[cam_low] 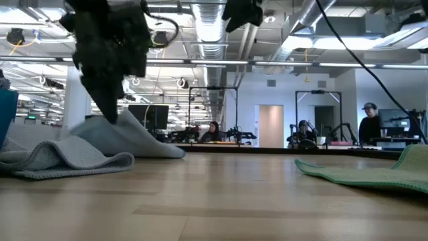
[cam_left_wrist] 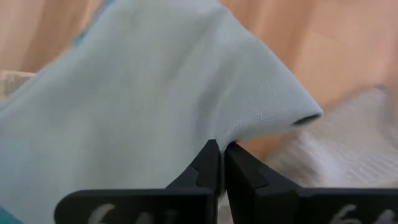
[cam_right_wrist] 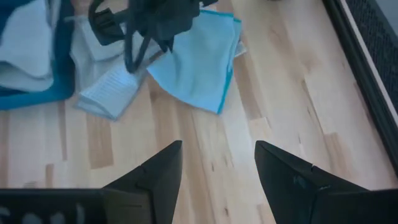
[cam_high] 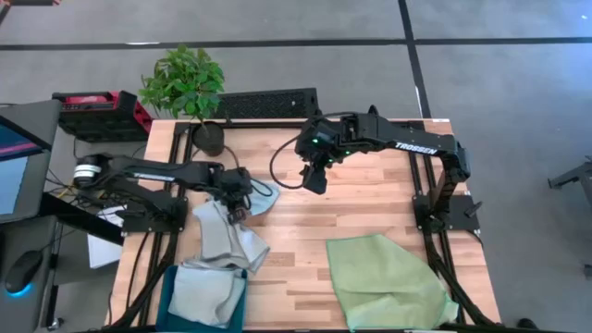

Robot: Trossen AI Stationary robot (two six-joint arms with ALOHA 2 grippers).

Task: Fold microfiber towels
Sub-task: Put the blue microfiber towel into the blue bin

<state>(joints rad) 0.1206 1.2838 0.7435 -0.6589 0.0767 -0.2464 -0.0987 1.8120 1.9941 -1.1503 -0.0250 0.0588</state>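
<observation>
The light blue towel (cam_right_wrist: pixel 198 59) lay near the worktop's left edge, pinched by the closed left tool (cam_left_wrist: pixel 221 163); the right tool (cam_right_wrist: pixel 217 165) hung agape, empty, near the far edge.

place: open-plan lab | cues: exposed ducts (cam_low: pixel 221 40), workstations (cam_low: pixel 314 137), people (cam_low: pixel 369 127)

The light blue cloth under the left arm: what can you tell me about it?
The light blue towel is a thin, soft cloth with a fine weave. It lies rumpled on the wooden table, beside a pale grey towel that it seems to touch. The left gripper is shut on a fold of it, pulling that part up into a small peak, while the rest lies on the table.
</observation>
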